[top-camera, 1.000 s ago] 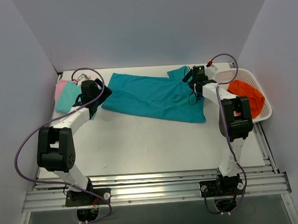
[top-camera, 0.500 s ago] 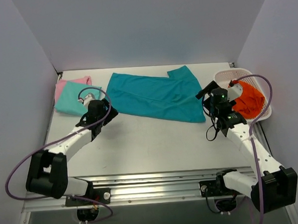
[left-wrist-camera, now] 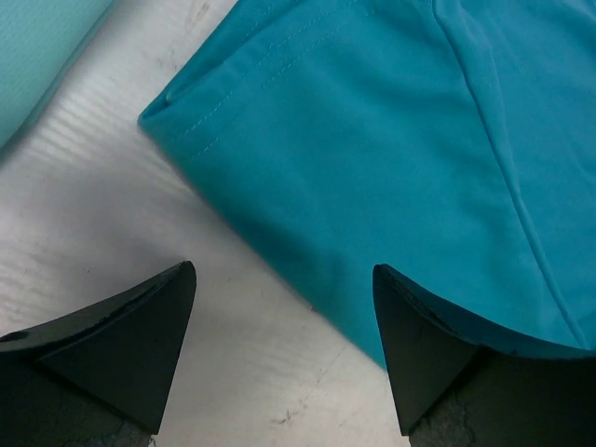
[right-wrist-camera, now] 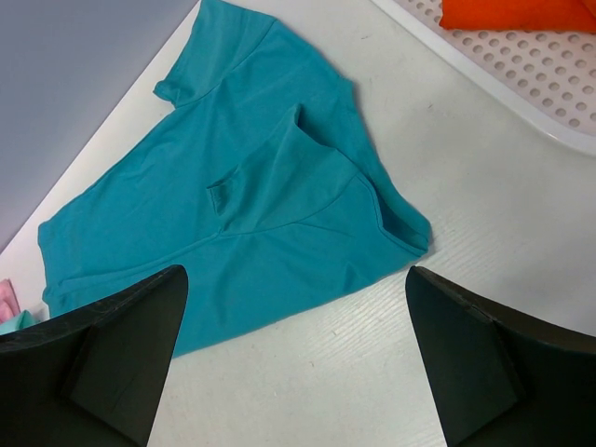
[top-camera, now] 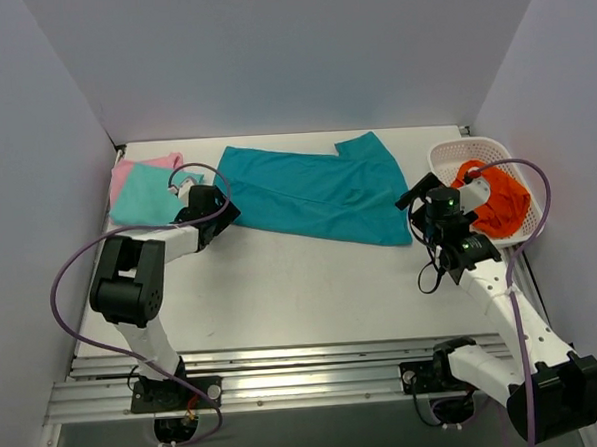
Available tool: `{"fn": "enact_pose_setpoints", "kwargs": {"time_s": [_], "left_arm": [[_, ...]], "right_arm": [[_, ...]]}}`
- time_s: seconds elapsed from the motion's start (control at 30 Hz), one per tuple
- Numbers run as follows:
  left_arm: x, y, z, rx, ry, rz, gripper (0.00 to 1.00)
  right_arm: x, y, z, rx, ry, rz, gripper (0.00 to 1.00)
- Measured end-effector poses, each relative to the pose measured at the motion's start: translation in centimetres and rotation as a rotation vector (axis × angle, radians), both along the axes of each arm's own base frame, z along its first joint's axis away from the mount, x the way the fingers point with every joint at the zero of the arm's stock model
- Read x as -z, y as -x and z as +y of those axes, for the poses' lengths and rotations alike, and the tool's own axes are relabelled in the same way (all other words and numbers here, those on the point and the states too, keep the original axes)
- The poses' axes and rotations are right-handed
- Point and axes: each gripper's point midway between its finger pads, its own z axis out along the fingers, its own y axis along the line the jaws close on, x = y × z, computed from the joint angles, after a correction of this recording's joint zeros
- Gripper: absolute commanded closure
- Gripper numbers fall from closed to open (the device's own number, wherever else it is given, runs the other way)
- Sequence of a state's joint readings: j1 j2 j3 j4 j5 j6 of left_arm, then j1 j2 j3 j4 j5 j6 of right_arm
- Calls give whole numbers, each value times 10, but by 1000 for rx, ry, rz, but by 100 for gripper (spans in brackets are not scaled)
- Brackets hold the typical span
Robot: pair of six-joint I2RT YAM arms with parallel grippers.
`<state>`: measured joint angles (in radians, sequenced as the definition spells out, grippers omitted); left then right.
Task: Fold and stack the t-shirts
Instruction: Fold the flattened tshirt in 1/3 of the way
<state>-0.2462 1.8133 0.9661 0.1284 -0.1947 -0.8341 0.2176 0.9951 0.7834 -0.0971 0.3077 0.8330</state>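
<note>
Left end effector (left-wrist-camera: 282,279), wide and empty, has returned to the left edge of the teal shirt (top-camera: 312,193). Right end effector (right-wrist-camera: 296,279), wide, has withdrawn beyond its right corner. Shirt lies part-folded on desk (top-camera: 282,284); next fold pending.

"What is this place, a laundry?"

"No. It's a robotics lab, a small test cell. Plain grey walls (top-camera: 270,55) box in a white table (top-camera: 282,284) on three sides."

"And the machines?"

"The left arm (top-camera: 122,288) and the right arm (top-camera: 503,303) stand side by side on an aluminium rail (top-camera: 317,378) at the near edge. Purple cables (top-camera: 66,286) loop loose around them."

"There's a teal shirt (top-camera: 307,193) on the table, though, and a basket (top-camera: 474,141)."

"True, but they lie on a scuffed white bench top under flat, even light. The bolted frame and exposed wiring say lab, not home."
</note>
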Motion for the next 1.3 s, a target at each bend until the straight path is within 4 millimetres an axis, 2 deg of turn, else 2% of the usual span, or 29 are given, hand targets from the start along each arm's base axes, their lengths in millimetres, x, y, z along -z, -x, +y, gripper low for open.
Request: {"fn": "enact_pose_setpoints", "kwargs": {"time_s": [0.13,0.17,0.2,0.23,0.27,0.33,0.37,0.47,0.5,0.7,0.77,0.87,0.93,1.0,1.07,1.17,1.23,1.27,1.3], "left_arm": [[-2,-20,-1,-6,12,-31,15],[-2,-24,-1,-6,14,-33,26],[-2,-28,-2,-10,19,-37,46],[0,-31,-1,-12,24,-34,60],[4,-32,-1,-10,23,-25,67],[12,-35,2,-11,27,-10,72],[11,-38,4,-10,32,-11,79],[14,-46,6,-9,41,-6,95],[14,-47,7,-6,44,-5,97],[13,-44,6,3,45,4,98],[13,-30,8,8,42,16,98],[13,2,12,15,27,56,98],[11,19,14,22,18,77,98],[10,29,16,24,15,81,98],[10,36,17,24,14,84,98],[16,44,18,25,16,100,98],[15,43,17,29,18,96,98],[15,43,17,31,20,96,98],[15,43,16,33,21,97,98]], "right_arm": [[0,0,0,-1,1,0,1],[1,-1,0,-1,2,2,1],[2,-1,0,-2,4,5,1],[3,-1,0,-2,5,8,1],[4,-1,0,-3,7,12,1],[5,-2,0,-4,10,17,1],[5,-2,0,-4,11,17,1],[5,-1,0,-6,12,15,1],[4,-1,0,-6,13,13,1],[-12,7,-2,-7,7,-29,1],[-20,15,-4,-5,4,-49,1],[-35,28,-7,-6,-6,-92,1],[-38,34,-4,-25,-20,-112,0],[-25,37,2,-61,-35,-98,0],[8,35,14,-114,-52,-27,1],[91,32,35,-199,-99,179,3],[149,46,44,-233,-151,321,4],[171,55,44,-235,-164,378,4],[160,43,51,-250,-199,328,4]]}}
